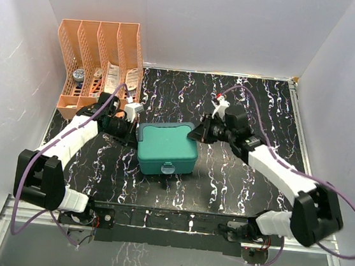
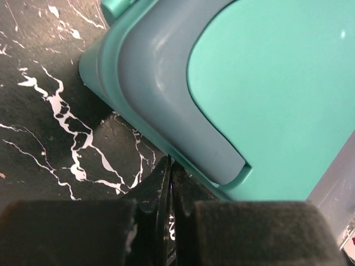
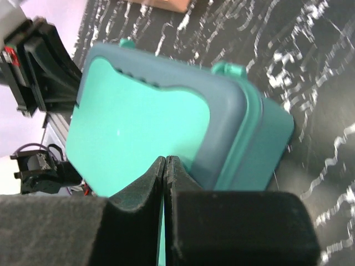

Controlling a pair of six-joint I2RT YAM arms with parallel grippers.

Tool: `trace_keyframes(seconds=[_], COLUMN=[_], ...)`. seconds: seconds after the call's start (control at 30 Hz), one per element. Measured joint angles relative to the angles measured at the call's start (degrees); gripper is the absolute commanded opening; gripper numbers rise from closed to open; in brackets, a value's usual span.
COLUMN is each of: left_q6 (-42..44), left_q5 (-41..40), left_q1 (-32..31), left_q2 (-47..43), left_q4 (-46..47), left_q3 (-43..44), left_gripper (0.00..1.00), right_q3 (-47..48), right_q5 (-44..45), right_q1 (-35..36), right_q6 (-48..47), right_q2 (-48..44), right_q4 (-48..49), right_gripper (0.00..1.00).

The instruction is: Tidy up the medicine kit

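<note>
The medicine kit (image 1: 166,148) is a teal box lying in the middle of the black marbled table, lid down, its front latch (image 1: 167,168) facing the arm bases. My left gripper (image 1: 137,130) is shut with nothing in it. In the left wrist view its tips (image 2: 171,164) touch the kit (image 2: 266,83) just under the grey-teal lid rim. My right gripper (image 1: 197,134) is at the kit's back right corner, also shut and empty. In the right wrist view its tips (image 3: 166,159) are in the air above the kit's lid (image 3: 138,122).
An orange slotted file rack (image 1: 99,60) stands at the back left, holding several small packets and bottles. White walls close in the table on three sides. A metal rail (image 1: 167,222) carries the arm bases along the near edge.
</note>
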Motion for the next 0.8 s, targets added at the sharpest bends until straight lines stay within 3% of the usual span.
trace_keyframes(seconds=[0.17, 0.37, 0.6, 0.8], left_q6=[-1.6, -3.7, -4.5, -4.5], left_q5=[0.0, -0.2, -0.2, -0.2], left_q1=[0.0, 0.0, 0.0, 0.0], left_q2=[0.0, 0.0, 0.0, 0.0], left_q4=[2.5, 4.2, 4.8, 4.8], left_q3=[0.0, 0.0, 0.0, 0.0], left_gripper=[0.00, 0.00, 0.00, 0.00], right_q3=[-5.4, -15.4, -23.1, -23.5], right_q5=[9.2, 19.7, 34.2, 44.5], right_q1=[3.2, 13.3, 29.7, 38.7], right_q6=[3.2, 14.7, 29.3, 37.5], right_q2=[-12.6, -22.2, -19.6, -17.3], right_q4=[-7.1, -4.0, -1.9, 0.5], right_gripper=[0.00, 0.00, 0.00, 0.00])
